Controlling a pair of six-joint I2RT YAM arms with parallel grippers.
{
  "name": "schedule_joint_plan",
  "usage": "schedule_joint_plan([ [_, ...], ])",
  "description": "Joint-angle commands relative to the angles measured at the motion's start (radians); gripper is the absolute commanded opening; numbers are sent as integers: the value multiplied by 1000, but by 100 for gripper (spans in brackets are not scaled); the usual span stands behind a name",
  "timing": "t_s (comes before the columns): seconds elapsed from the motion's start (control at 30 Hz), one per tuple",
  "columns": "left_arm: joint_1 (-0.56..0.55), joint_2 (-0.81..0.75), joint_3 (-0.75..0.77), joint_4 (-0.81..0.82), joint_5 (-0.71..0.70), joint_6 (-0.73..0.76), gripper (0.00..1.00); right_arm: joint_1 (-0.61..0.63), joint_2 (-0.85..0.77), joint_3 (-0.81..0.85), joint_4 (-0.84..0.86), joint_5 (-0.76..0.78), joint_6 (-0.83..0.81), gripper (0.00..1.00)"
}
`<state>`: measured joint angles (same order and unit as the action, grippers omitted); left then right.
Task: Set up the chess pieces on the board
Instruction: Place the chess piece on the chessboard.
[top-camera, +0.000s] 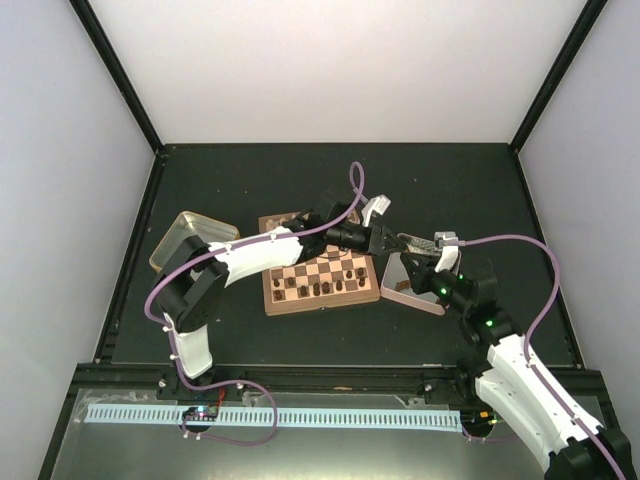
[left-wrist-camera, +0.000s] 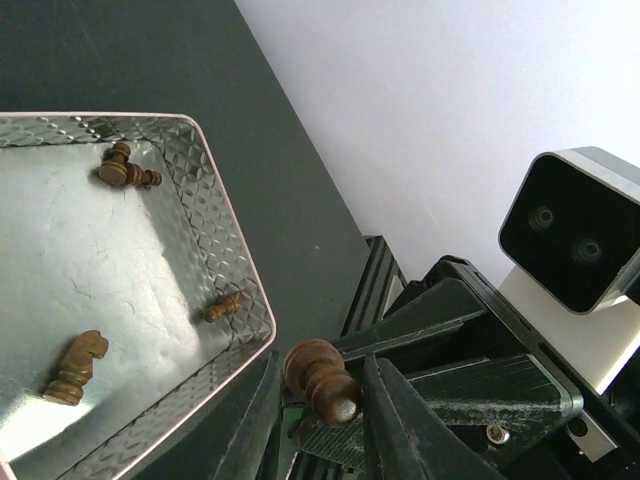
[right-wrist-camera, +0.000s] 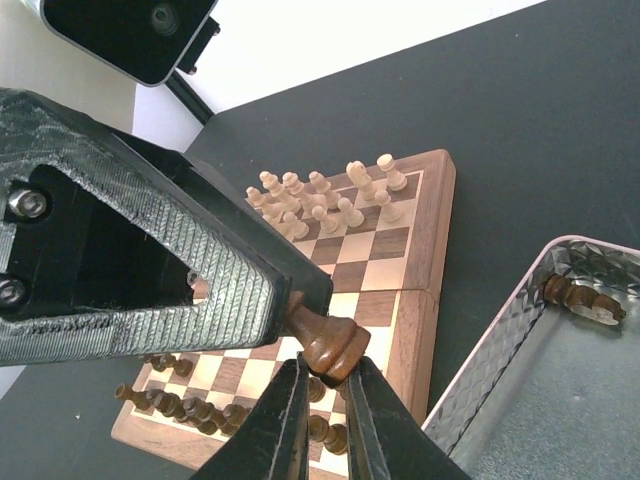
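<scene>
Enclosure, viewed from the near side. Table top: matt black, flat, edged by a black rail. Back wall: plain white panel, evenly and brightly lit. Left wall and right wall: pale lavender-white panels. Corner posts: two, black, rising from the far corners. Near edge: grey metal shelf carrying a white slotted strip.

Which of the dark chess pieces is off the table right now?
The dark piece pinched between the right gripper and the left gripper, in the air. The other dark ones stand on the board or lie in the tray.
</scene>
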<state>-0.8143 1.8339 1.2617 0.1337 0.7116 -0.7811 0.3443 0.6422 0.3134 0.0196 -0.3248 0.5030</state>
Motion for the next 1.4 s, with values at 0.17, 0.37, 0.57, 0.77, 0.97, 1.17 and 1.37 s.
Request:
schedule_joint_plan([
  [0.17,-17,29,51,27,29,22,14,-7,15,-5,14,-22,-3,12],
  [0.37,-17,11,51,-19,-12,69,3,-7,17,5,-12,1,12,30],
  [0.57,-16,-87,37,-226,-265,210,2,-7,14,18,-81,43,35,53],
  [0.77,-13,-258,-57,-422,-574,289,2,-7,21,38,-148,132,75,56],
  [0.97,-2,-438,-228,-605,-850,321,2,-7,67,74,-167,134,78,56],
  [1.17,10,-612,-356,-753,-964,286,1,-7,102,84,-156,130,83,56],
  [1.37,9,-682,-439,-819,-957,259,2,-7,134,84,-135,122,91,55],
])
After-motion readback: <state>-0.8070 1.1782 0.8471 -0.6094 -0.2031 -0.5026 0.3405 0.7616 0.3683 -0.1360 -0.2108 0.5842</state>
